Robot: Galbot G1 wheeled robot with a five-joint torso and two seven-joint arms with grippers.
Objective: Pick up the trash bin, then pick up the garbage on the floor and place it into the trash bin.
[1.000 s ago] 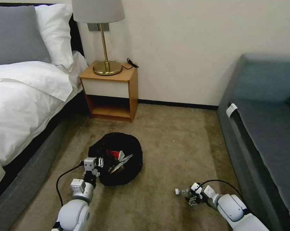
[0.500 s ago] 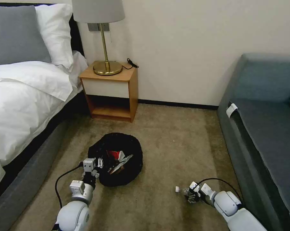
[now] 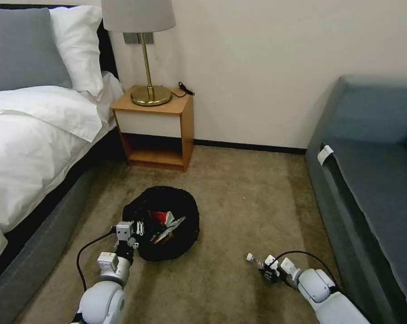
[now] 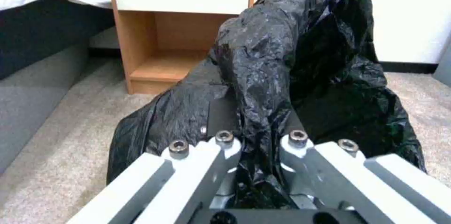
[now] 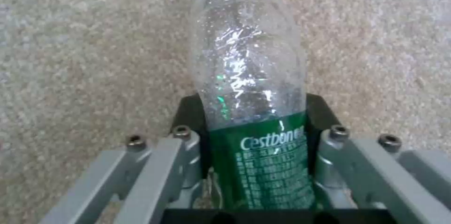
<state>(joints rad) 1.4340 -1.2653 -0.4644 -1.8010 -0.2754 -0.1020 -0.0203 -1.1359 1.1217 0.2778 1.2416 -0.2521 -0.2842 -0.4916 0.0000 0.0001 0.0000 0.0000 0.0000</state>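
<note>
Now mid-pickup: right pincer [image 5: 253, 139] clenched on bottle [image 5: 249, 86], low over carpet [image 3: 239, 202]; left pincer [image 4: 256, 139] grips trash bin [image 3: 163, 222] liner at rim. Next, prob. needs carry across to bin mouth w/o slipping.

Soft, even indoor light; faint shadows (glints on the black bag [image 4: 301, 76]); wrist views blur slightly up close.
</note>
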